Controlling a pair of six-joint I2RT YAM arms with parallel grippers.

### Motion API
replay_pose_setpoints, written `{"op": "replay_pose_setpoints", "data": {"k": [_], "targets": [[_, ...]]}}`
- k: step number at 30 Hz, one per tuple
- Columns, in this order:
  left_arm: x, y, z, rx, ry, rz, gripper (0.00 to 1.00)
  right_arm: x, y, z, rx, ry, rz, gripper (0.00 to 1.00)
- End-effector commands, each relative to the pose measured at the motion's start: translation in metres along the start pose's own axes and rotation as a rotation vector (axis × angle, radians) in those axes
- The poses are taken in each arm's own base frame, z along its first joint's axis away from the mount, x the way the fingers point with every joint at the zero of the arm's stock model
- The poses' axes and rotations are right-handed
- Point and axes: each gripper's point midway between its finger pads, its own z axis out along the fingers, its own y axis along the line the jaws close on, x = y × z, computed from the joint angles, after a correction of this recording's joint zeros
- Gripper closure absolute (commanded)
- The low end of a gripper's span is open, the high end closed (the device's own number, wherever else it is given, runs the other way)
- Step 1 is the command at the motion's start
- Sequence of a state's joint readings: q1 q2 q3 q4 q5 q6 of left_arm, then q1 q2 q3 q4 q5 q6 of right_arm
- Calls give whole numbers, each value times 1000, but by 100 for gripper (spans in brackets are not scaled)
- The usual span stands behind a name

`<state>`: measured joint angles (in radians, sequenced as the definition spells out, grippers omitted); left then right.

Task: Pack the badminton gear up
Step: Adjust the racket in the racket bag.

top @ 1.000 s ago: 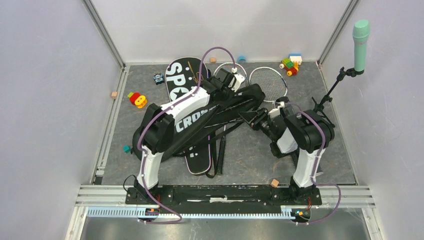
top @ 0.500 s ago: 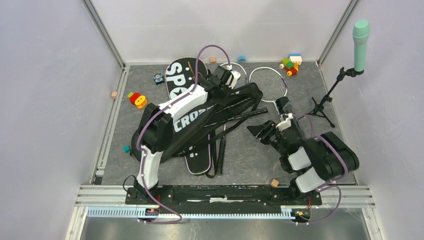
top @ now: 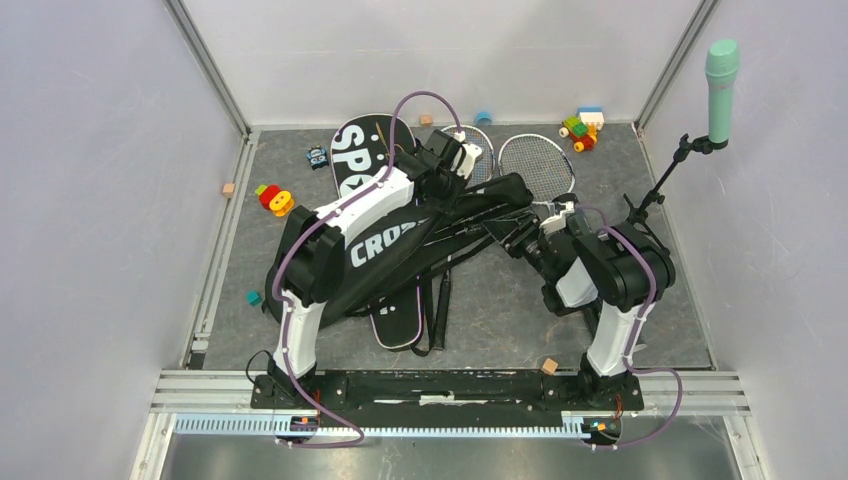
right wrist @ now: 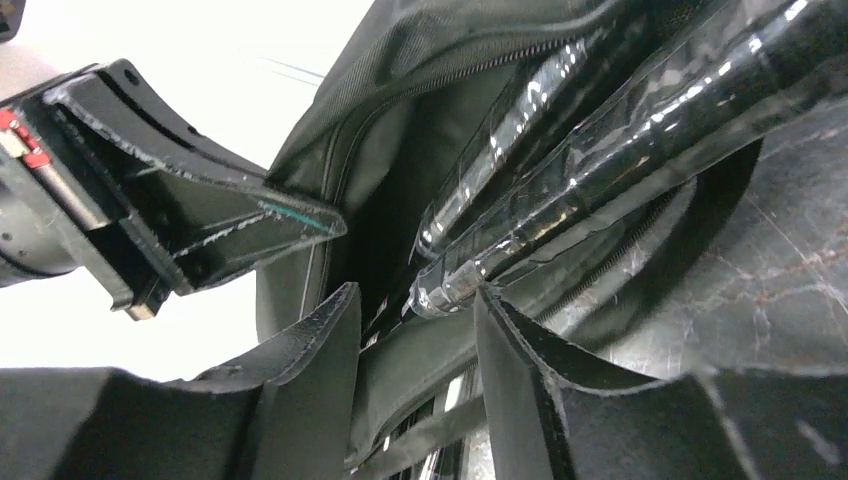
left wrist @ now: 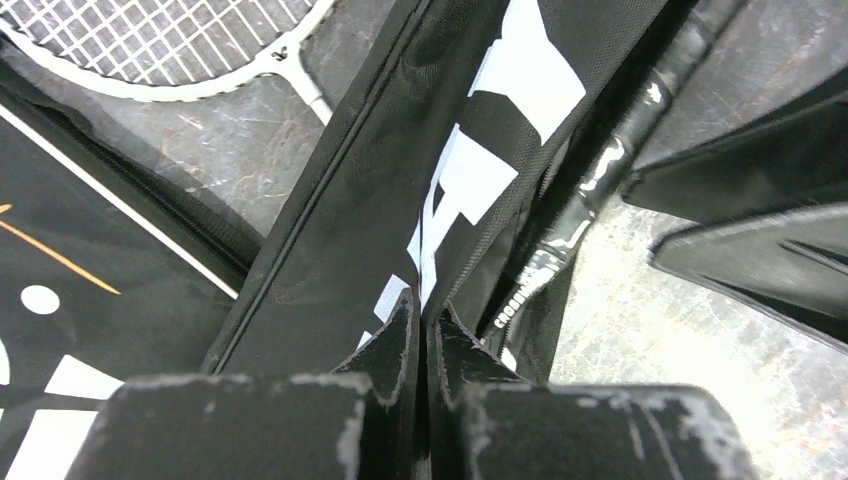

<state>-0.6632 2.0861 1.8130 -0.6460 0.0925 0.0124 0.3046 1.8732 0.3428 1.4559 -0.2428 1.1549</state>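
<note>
Top external: racket heads bare at 12 o'clock; packing well under way.
Left gripper: clamped on bag edge.
Right gripper: ajar around handle tip.

Robotics laboratory test cell: enclosed by plain pale wall panels framed in silver aluminium profile posts, floored with a grey stone-patterned table top, fitted with a black base rail carrying two white-and-black robot arms, beside a mint-green microphone on a black stand
</note>
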Motion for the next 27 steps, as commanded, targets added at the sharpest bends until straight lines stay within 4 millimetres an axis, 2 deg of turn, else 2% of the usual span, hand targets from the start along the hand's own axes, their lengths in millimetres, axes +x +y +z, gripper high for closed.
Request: {"op": "replay_pose_setpoints", "data": {"k": [1,6,9,14,16,23,27], "targets": [[-43,-26,-32,127,-126,-39,98,-14,6,15,-34,-52,-10,51],[-47,-31,-39,146,-140,-48,98,-11,-2,17,2,-40,-22,52],[-50,-15,-37,59,-144,-68,98,-6,-6,5,25,-27,-25,49],[-57,-14,-38,66,-160,-97,98,-1,-29,-8,136,-21,-62,45],[-56,-16,-39,79,-158,-93,98,-6,-23,-8,104,-49,-60,43],[-49,-22,-39,111,-132,-91,98,-28,1,14,25,-118,-49,38],[-49,-27,-45,139,-136,-88,98,-38,-4,20,59,-157,-28,39]]}}
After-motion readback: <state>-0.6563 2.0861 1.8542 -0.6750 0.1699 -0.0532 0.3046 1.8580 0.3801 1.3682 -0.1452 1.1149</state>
